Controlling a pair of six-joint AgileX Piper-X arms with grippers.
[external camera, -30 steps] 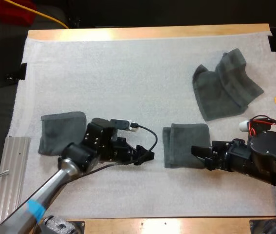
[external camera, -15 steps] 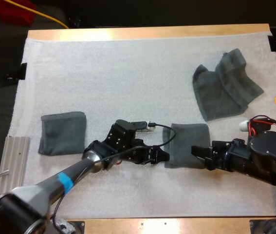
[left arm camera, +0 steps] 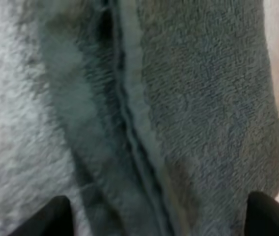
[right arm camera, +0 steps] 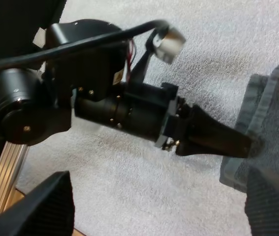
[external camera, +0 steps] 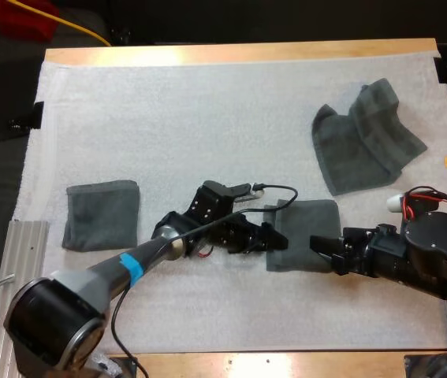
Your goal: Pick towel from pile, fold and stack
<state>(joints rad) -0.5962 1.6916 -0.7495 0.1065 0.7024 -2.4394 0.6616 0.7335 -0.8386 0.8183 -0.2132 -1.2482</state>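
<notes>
Middle towel [external camera: 310,232] seemingly between left fingers [left arm camera: 53,219]

The left gripper [external camera: 278,241] is formed by two black fingers [right arm camera: 218,140], which are narrowed toward their tips like a wedge. Directly behind this gripper a black square block [right arm camera: 166,120] is seen, with a small brass-coloured screw [right arm camera: 170,143] at its edge. Behind the block a black cylindrical body [right arm camera: 124,110] is fitted, and a small pale label [right arm camera: 117,76] is stuck above it. Farther back a round black joint [right arm camera: 16,118] with small screws is joined to a silver-grey tube [external camera: 93,278], around which a blue band [external camera: 128,262] is wound. The right gripper [external camera: 322,248] is black too, and its pads [right arm camera: 36,206] are covered with fine ribbing. Behind it a bulky, rounded black housing [external camera: 436,256] is found.
</notes>
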